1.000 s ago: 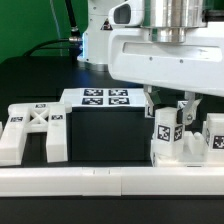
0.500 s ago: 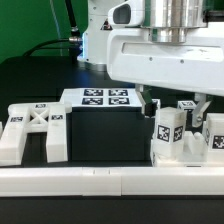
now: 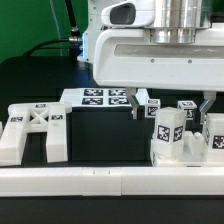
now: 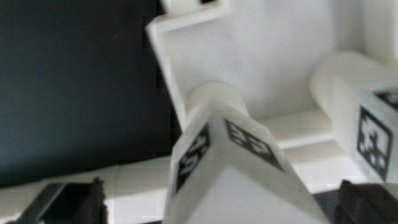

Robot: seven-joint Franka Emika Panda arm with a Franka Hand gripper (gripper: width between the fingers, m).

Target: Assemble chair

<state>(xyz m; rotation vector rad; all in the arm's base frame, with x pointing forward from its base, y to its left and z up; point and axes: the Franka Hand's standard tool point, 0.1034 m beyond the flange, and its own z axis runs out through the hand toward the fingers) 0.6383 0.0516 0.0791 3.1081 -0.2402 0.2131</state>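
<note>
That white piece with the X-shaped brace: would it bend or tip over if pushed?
The X-braced frame looks thick and chunky, so probably stiff, not floppy. It lies low and broad on the table, so it would likely slide rather than tip. Its flat faces and square edges suggest it will not roll.

I count one X-braced frame (image 3: 32, 130) at lower left, one marker board (image 3: 100, 97), one white rail (image 3: 100, 180) along the bottom, two upright tagged posts (image 3: 168, 135) at lower right; two small tagged pieces (image 3: 187, 108) are visible behind them.

Tool (image 3: 170, 104) hangs low, pointing straight down, jaws spread wide.
</note>
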